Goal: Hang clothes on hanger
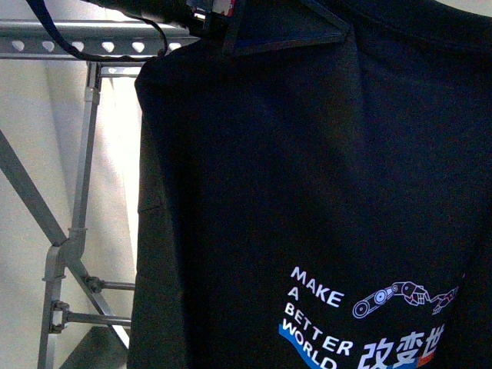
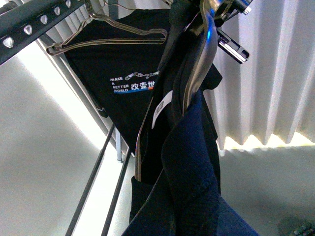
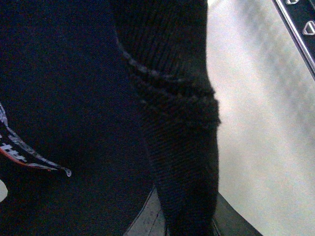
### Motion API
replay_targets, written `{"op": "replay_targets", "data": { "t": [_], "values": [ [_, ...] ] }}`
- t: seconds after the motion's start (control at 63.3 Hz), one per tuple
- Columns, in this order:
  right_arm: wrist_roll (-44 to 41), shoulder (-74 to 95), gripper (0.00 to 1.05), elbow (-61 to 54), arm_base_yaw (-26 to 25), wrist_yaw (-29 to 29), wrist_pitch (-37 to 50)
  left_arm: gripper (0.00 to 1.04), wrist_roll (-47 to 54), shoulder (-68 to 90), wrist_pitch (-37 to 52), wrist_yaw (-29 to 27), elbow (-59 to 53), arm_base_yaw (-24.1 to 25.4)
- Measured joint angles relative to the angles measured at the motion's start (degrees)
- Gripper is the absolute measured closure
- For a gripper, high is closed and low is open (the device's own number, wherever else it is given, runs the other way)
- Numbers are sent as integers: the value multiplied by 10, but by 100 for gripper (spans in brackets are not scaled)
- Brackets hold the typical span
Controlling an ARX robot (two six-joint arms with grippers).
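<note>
The clothes (image 1: 307,177), a black T-shirt with the white "MAKE A BETTER WORLD" print low on its front, hang close to the front camera and fill most of that view. The hanger's grey rail (image 1: 69,38), with its heart holes, runs across the top left, behind the shirt's upper edge. In the left wrist view the printed shirt (image 2: 130,86) hangs below the rail (image 2: 29,27). My left gripper (image 2: 184,216) is shut on a dark fold of the clothes, which hides its fingers. My right gripper (image 3: 189,221) is shut on a ribbed black edge (image 3: 172,98); the rail (image 3: 300,29) shows at a corner.
A flat tan hanger (image 2: 108,37) sits in the shirt's shoulders below the rail. The rack's slanted legs and cross bars (image 1: 69,254) stand at the left. A dark cable (image 1: 115,50) loops over the rail. White pleated curtains (image 2: 275,73) hang behind.
</note>
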Motion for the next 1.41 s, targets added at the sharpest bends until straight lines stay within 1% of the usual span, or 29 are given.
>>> {"op": "replay_targets", "data": {
  "t": [0.427,0.443,0.506,0.537,0.632,0.664,0.68,0.695,0.79,0.853,0.885,0.901,0.932,0.98,1.027,1.059,1.075,1.138,1.185,1.249,1.28,1.296,1.312,1.343,1.375,1.407],
  "values": [
    [23,37,98,5,-3,-16,30,101,-17,0,0,-11,-4,0],
    [24,39,98,7,-4,-16,32,99,-18,0,1,-10,-4,0],
    [24,50,98,8,-11,-4,37,84,-27,-3,8,8,-2,0],
    [26,53,98,8,-13,0,37,79,-31,-8,9,15,-1,2],
    [50,64,98,8,-27,28,34,66,-35,-22,13,25,0,4],
    [59,68,98,8,-33,31,32,59,-39,-29,25,25,0,5],
    [60,69,98,8,-35,31,31,57,-42,-30,28,25,1,5],
    [63,69,98,8,-38,31,29,52,-46,-34,37,24,2,5],
    [67,69,98,8,-44,28,28,30,-74,-38,84,17,-1,4],
    [71,69,98,8,-45,26,28,21,-92,-43,120,12,-10,4],
    [74,69,98,8,-45,26,31,16,-103,-47,142,-1,-16,7],
    [76,69,98,8,-46,26,33,11,-108,-50,162,-16,-22,11],
    [82,68,98,7,-46,24,37,5,-120,-58,184,-34,-30,19],
    [96,60,98,0,-47,19,37,7,-143,-77,230,-56,-54,40],
    [107,53,98,-4,-48,20,34,6,-158,-87,265,-74,-68,58],
    [113,49,98,-7,-49,21,30,6,-170,-94,289,-97,-76,70],
    [116,45,98,-9,-49,21,28,7,-182,-99,313,-120,-83,82],
    [131,32,98,-19,-49,24,23,7,-203,-109,343,-159,-97,104],
    [144,21,99,-30,-49,27,22,7,-223,-124,370,-204,-124,127],
    [168,8,99,-42,-49,30,24,7,-247,-158,404,-279,-181,155],
    [188,3,99,-45,-51,33,31,7,-267,-177,411,-311,-207,165],
    [195,1,99,-45,-51,33,33,7,-280,-187,408,-339,-219,171],
    [211,-1,99,-45,-52,37,41,7,-287,-192,403,-351,-224,173],
    [240,-4,99,-44,-52,51,50,7,-315,-215,377,-402,-245,180],
    [267,-6,99,-40,-53,66,54,7,-340,-238,372,-449,-272,186],
    [294,-6,99,-38,-54,74,59,7,-349,-252,361,-466,-286,189]
  ]
}}
